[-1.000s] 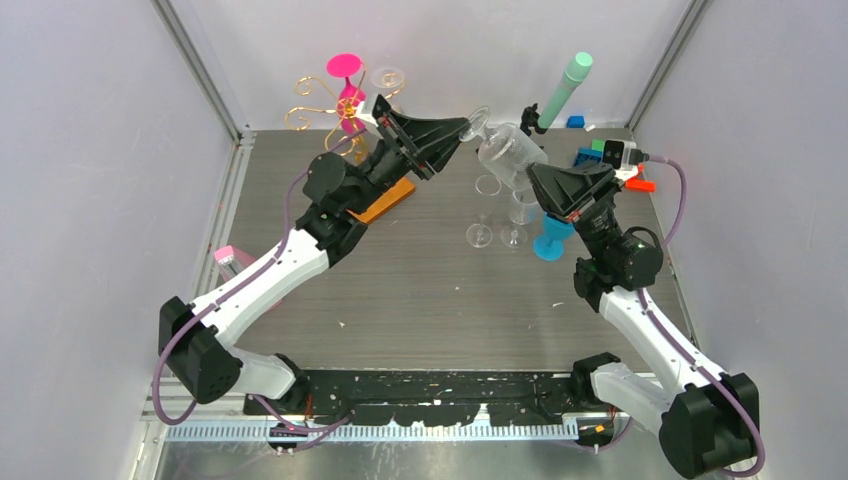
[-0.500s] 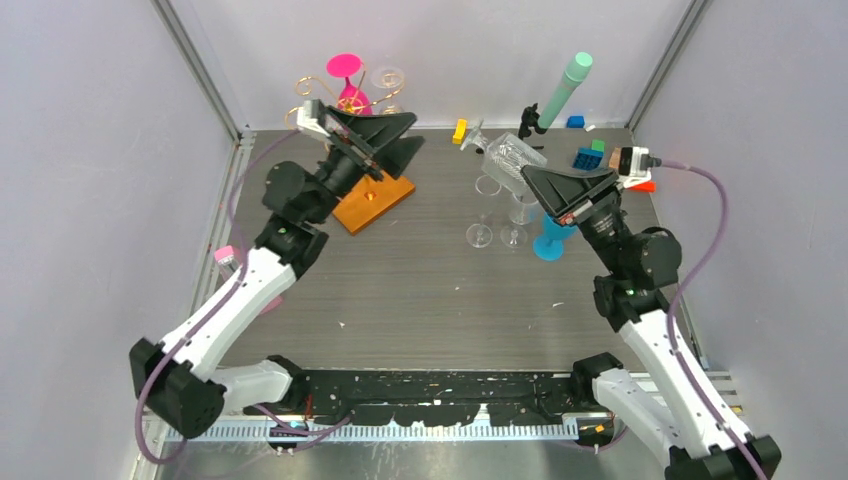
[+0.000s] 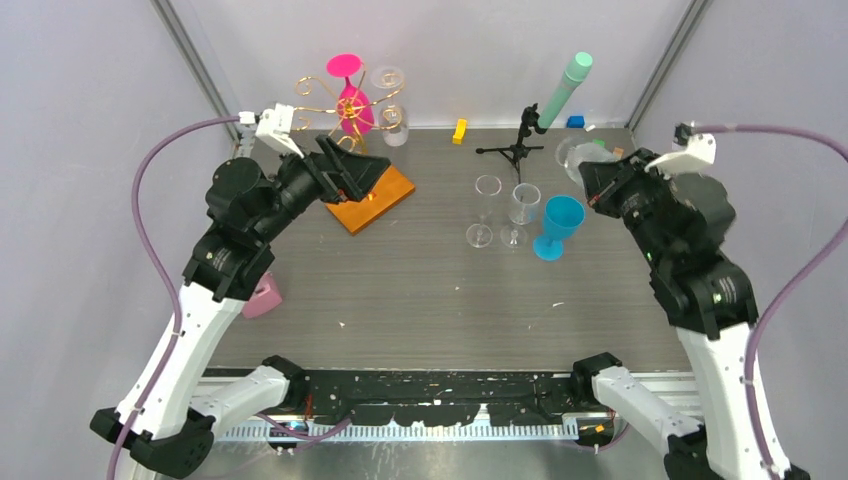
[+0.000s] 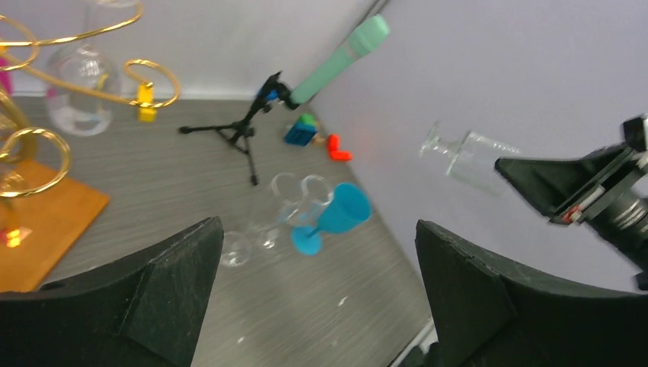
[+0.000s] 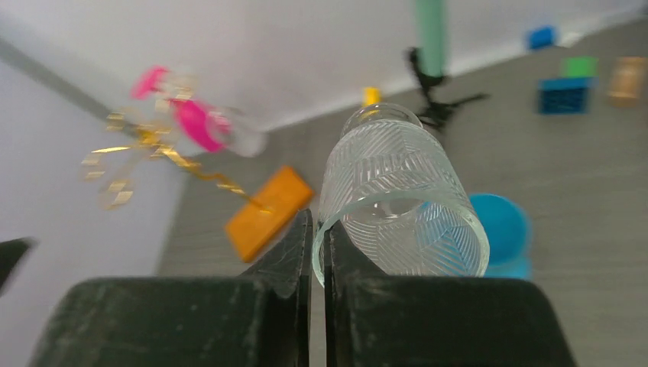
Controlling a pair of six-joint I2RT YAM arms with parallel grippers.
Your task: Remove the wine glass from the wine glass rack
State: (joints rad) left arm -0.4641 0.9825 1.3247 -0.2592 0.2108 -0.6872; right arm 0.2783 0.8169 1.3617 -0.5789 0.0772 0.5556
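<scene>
Glass is what I'm carrying: the wine glass [image 5: 401, 206] is clear of the rack [image 3: 380, 200] and hangs in the air over the far right of the tabletop [image 3: 400, 290], lying roughly on its side, mouth toward my wrist and stem pointing away. My right end effector [image 5: 319, 229] is clenched on its rim, one thin wall pinched between the pads. My left end effector [image 4: 317, 237] gapes wide with nothing in it, over the rack's orange base near the far left corner.

I judge the piece light, rigid and brittle, and slick despite the ribbing cut into the bowl. A rim pinch leaves the whole bowl, stem and foot levering on one narrow contact, so it could swivel or chip if squeezed harder. The stem, or a wrap round the bowl, looks the safer hold.
</scene>
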